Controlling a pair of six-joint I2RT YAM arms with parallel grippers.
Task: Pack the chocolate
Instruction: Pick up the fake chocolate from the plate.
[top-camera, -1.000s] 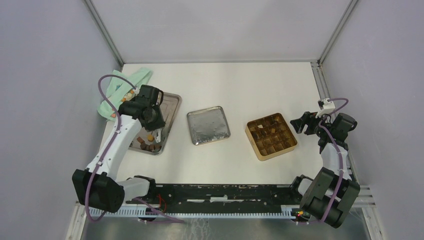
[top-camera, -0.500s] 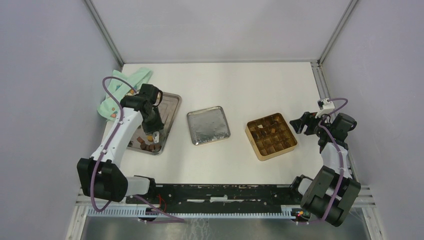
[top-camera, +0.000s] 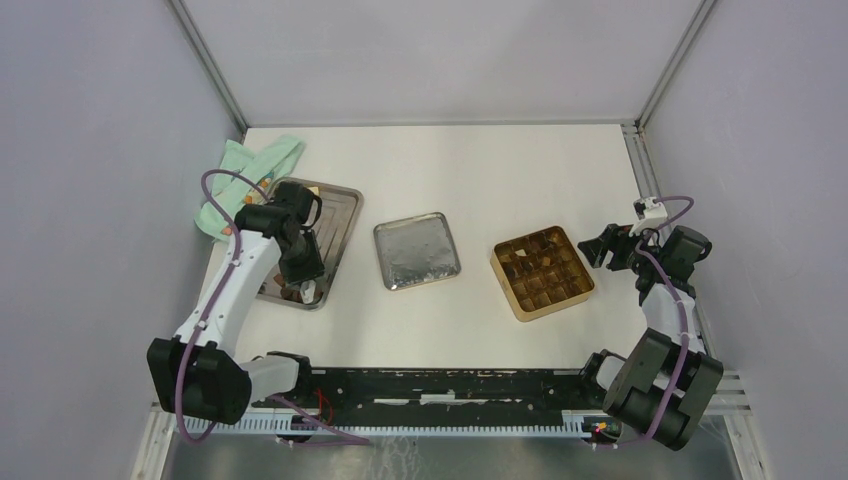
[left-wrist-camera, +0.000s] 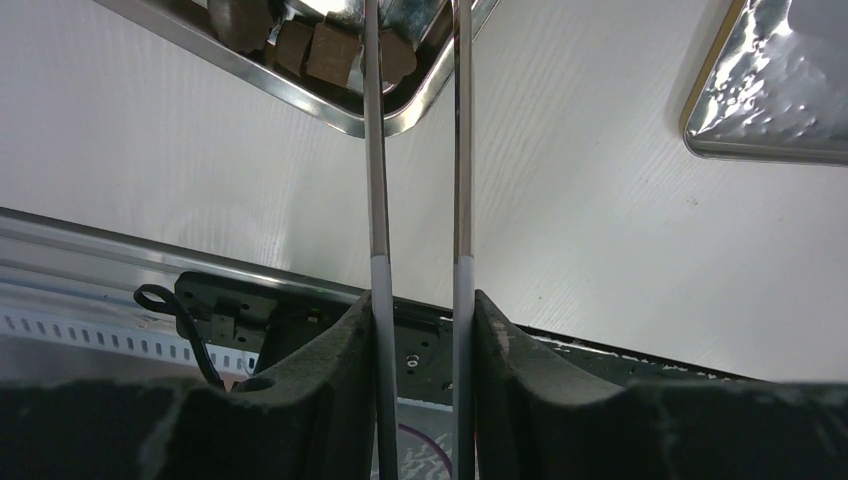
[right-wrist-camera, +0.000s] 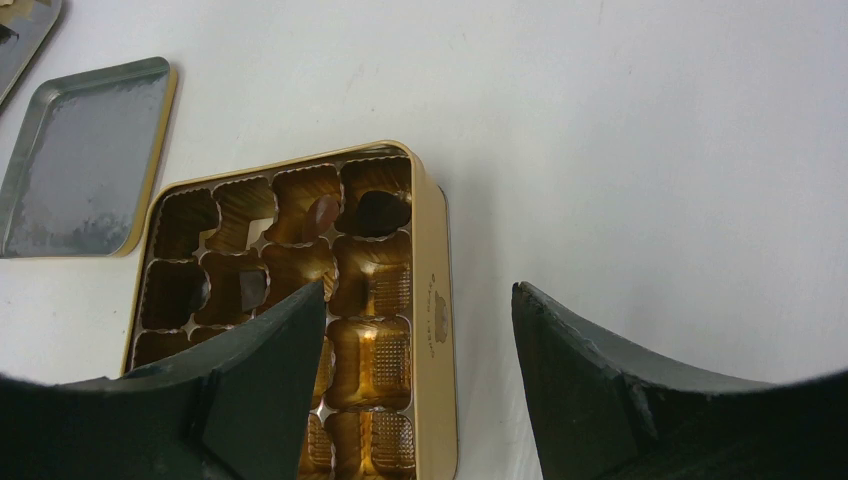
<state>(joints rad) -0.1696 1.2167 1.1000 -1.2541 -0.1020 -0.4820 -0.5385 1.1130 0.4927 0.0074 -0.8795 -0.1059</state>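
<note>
I counted two arms, one gold tin (right-wrist-camera: 438, 310), one silver lid (top-camera: 417, 250), one steel tray (left-wrist-camera: 300, 95), one green cloth (top-camera: 245, 170) and one pair of long tweezers (left-wrist-camera: 377, 180). The lid lay flat just left of the tin, with a strip of white table (top-camera: 470, 170) showing between them. The tray sat farther left, past the lid. The cloth was bunched beyond the tray, at the far-left corner of the table.

Most of the chocolate (left-wrist-camera: 333, 50) lay in the tray's near corner, well left of the tin. From overhead the left arm covered most of it. The left wrist camera showed four brown chunks crowded against the rim (the frame cut off the rest of the tray). That view also showed the left gripper (left-wrist-camera: 420, 315) clenched on the tweezers, its pads (left-wrist-camera: 330, 350) pressing both steel arms. The arms ran up over the tray's corner with a gap between them. Their tips were out of frame, so I could not tell whether they held anything.

The right gripper (right-wrist-camera: 418, 290) hung just off the tin's right side, jaws released and wide, nothing between them. Its wrist camera looked into the tin. There were four cups across the far row, one with a dark chunk and its neighbour with a brown one; overhead these were only specks.

Beyond the tin a broad stretch of table ran to the far edge. On the tin's right, the table edge and frame rail (top-camera: 633, 160) stood near.
</note>
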